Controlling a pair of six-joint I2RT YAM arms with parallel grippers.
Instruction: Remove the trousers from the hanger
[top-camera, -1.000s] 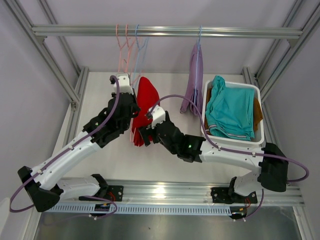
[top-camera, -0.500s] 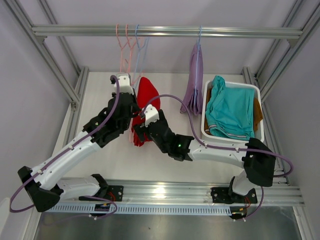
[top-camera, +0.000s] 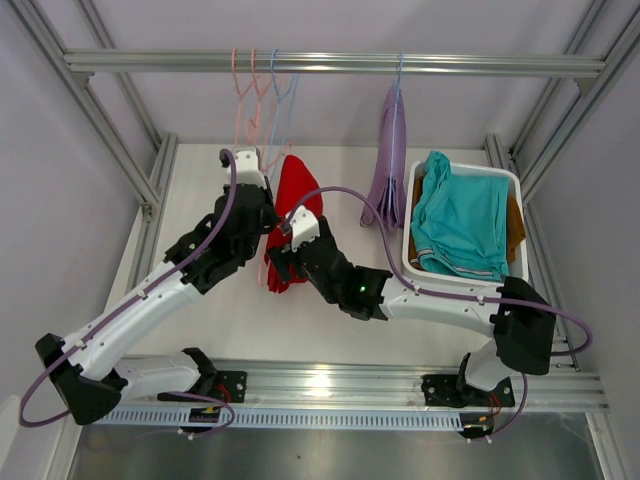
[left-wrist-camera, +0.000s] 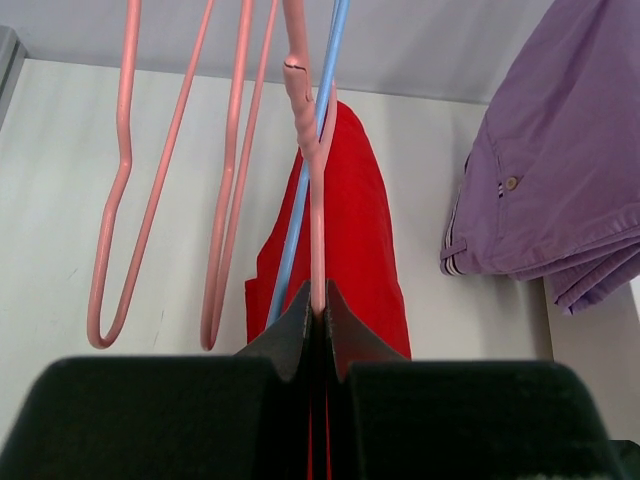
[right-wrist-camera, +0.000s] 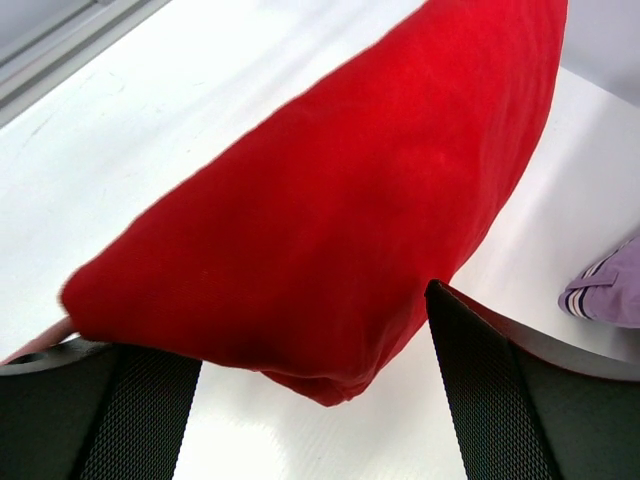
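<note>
Right now the left end effector (left-wrist-camera: 315, 305) is shut tight on the wire of a pink hanger (left-wrist-camera: 316, 220), its jaws pinched together on the lower part of that wire. The hanger hooks over the rail (top-camera: 450, 65) across the far side of the frame. More pink hangers (left-wrist-camera: 115, 200) hang just to its left, and a blue wire (left-wrist-camera: 300, 200) runs down beside it.

The red trousers (top-camera: 293, 205) hang folded from this cluster of hangers, left of centre above the bench (top-camera: 200, 190). Which wire carries them cannot be told. The right end effector (right-wrist-camera: 285, 345) reaches in from the near right with its jaws spread wide. One finger (right-wrist-camera: 140, 400) stands on each side of the lower end of the red cloth. The cloth sags between them and is not pinched.

Farther right on the rail, the lavender trousers (top-camera: 388, 165) hang folded on a blue hanger (top-camera: 396, 75), well apart from the red pair.

At the right of the bench sits a white basket (top-camera: 512, 180). The teal trousers (top-camera: 460, 220) lie crumpled on top inside it, and the brown trousers (top-camera: 516, 232) show beneath them along the right wall.
</note>
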